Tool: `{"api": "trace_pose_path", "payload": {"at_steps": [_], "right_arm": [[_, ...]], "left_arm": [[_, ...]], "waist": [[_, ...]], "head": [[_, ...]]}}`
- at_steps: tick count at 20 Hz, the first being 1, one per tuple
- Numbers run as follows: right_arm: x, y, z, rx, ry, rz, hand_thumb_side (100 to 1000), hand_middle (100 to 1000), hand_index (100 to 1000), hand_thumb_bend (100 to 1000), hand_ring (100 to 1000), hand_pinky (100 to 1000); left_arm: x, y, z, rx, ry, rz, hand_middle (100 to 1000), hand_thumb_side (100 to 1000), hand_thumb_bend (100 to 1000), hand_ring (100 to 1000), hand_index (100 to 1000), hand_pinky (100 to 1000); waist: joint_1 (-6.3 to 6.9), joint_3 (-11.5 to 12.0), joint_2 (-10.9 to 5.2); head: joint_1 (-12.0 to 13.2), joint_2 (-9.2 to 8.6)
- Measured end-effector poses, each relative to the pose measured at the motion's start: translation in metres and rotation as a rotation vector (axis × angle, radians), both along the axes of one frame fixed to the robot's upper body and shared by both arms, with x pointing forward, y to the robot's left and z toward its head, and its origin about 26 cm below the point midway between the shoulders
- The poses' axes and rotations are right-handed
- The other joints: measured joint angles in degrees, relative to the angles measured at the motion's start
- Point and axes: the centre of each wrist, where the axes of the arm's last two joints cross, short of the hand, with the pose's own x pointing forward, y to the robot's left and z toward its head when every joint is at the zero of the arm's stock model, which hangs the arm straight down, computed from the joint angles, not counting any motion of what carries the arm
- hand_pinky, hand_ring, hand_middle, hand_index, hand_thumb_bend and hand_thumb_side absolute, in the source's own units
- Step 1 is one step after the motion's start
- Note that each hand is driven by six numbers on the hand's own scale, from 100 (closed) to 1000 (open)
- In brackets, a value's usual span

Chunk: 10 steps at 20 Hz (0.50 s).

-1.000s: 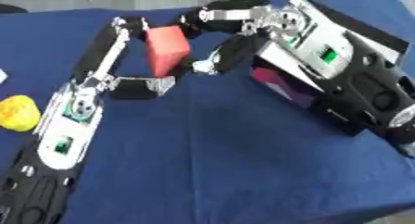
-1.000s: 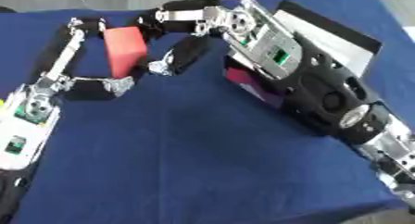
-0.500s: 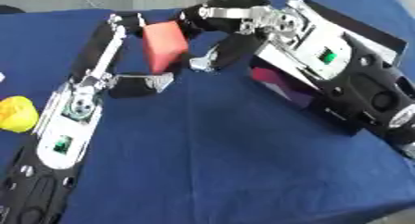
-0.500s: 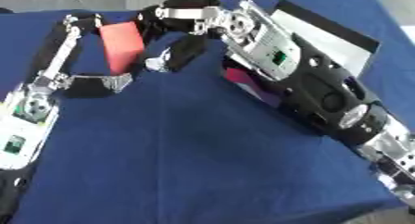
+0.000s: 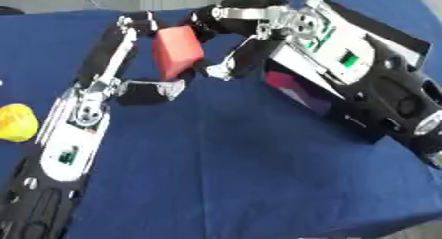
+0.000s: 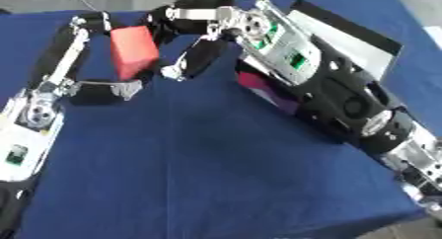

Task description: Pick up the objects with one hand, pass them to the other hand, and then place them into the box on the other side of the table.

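While both hands' fingers pinch a red block [image 5: 177, 51], blue tablecloth [image 5: 259, 159], yellow object [image 5: 17, 123] at left edge.

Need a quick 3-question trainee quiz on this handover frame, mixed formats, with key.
1. True or false: the red block lies flat on the blue tablecloth.
2. Which hands touch the red block? A) left hand only B) right hand only C) both
3. Fill in: the yellow object lies near the view's ___ edge.

Key: 1 false, it is held up between the hands; 2 C; 3 left.
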Motion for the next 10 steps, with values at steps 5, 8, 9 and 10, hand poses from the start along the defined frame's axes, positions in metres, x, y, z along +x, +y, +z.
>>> {"api": "trace_pose_path", "payload": {"at_steps": [5,8,9,10], "right_arm": [[0.0001,-0.0012,0.0005,-0.002,0.008,-0.002,100,735,641,100,817,895],[0.0001,-0.0015,0.0007,0.000,0.014,-0.008,100,729,636,100,814,892],[0.0002,-0.0019,0.0010,0.001,0.015,-0.010,100,728,636,100,814,892],[0.0002,-0.0022,0.0013,0.003,0.016,-0.014,100,727,635,100,814,892]], "left_arm": [[0.0004,0.0007,0.0007,0.021,-0.022,-0.007,669,159,448,718,820,761],[0.0006,0.0008,0.0001,0.025,-0.030,-0.005,680,217,490,728,830,763],[0.0009,0.0011,-0.0003,0.028,-0.032,-0.001,685,264,525,735,832,766],[0.0011,0.0012,-0.0008,0.031,-0.034,0.003,687,284,539,737,832,767]], "waist": [[0.00,0.00,0.00],[0.00,-0.04,0.00],[0.00,-0.05,0.00],[0.00,-0.06,0.00]], "head": [[-0.26,0.00],[-0.39,0.00],[-0.41,0.00],[-0.44,0.00]]}}
